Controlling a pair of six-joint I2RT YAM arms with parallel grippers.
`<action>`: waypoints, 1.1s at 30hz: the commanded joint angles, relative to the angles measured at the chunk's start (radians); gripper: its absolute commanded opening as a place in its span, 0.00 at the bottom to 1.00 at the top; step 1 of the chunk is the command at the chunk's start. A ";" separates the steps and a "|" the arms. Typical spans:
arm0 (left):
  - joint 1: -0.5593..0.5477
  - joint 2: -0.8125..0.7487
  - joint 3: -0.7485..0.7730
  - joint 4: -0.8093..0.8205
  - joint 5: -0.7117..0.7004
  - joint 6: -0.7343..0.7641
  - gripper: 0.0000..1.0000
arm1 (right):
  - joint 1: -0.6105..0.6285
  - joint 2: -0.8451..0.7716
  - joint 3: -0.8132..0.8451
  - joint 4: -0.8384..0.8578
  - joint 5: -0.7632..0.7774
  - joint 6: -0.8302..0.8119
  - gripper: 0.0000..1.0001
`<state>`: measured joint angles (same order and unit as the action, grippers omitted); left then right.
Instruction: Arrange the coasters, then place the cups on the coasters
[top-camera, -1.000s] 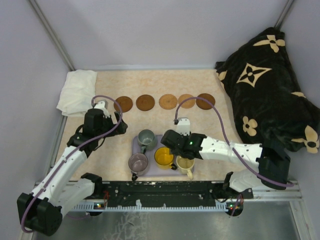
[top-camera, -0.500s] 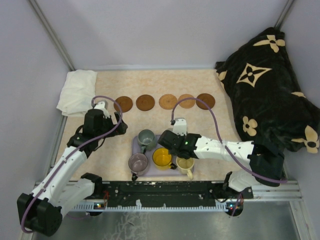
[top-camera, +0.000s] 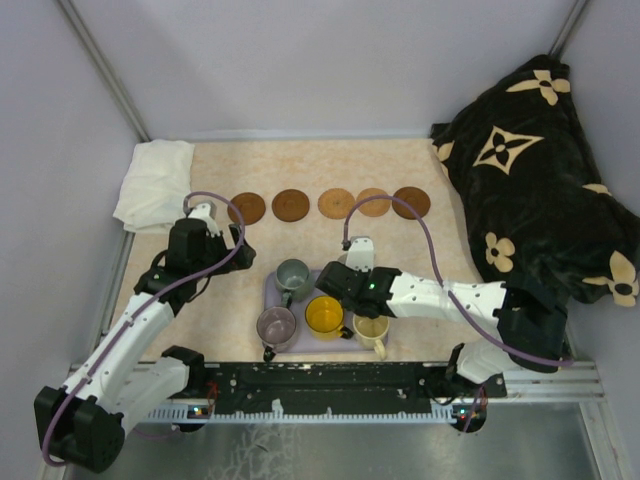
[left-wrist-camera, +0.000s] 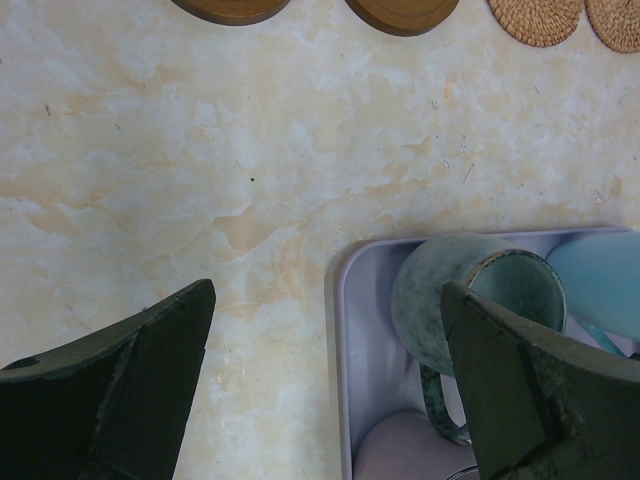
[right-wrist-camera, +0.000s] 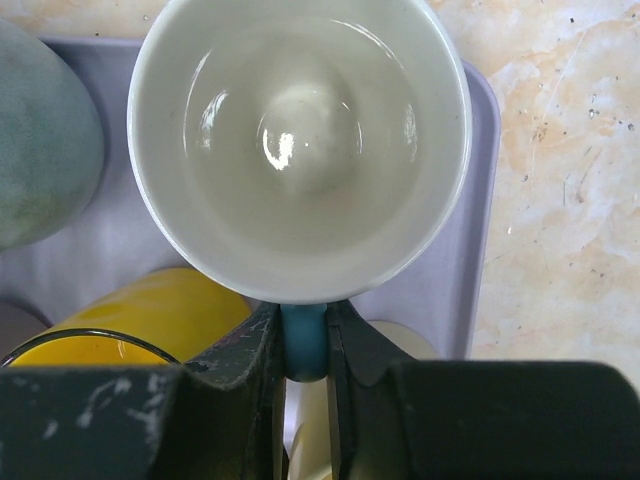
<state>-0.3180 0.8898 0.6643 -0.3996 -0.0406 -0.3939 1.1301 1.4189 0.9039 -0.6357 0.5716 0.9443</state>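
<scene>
Above: coasters (top-camera: 336, 203) line up beyond the tray (top-camera: 303, 338). Left wrist: left jaws stand wide over the tray's corner. Right wrist: right jaws pinch the handle (right-wrist-camera: 303, 345) of the light-blue cup (right-wrist-camera: 300, 150), inside the tray; we judge it rigid, slick, breakable.

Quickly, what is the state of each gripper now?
Left gripper: open, holding nothing.
Right gripper: closed on the handle of the light-blue cup.

table (top-camera: 300, 165) | five coasters (top-camera: 336, 203) in a row | lavender tray (left-wrist-camera: 368, 370) | white cloth (top-camera: 155, 182) | black blanket (top-camera: 530, 160)
</scene>
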 joint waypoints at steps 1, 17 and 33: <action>0.003 0.002 -0.010 0.025 0.014 -0.007 1.00 | 0.008 0.002 0.026 -0.022 0.059 0.010 0.00; 0.003 -0.005 -0.010 0.028 0.024 -0.006 1.00 | -0.031 -0.083 0.082 0.069 0.326 -0.253 0.00; 0.004 0.024 0.006 0.040 0.021 0.003 1.00 | -0.545 -0.064 0.144 0.374 0.071 -0.534 0.00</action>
<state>-0.3180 0.9024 0.6575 -0.3893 -0.0311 -0.3958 0.6498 1.3174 0.9466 -0.4385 0.6674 0.4980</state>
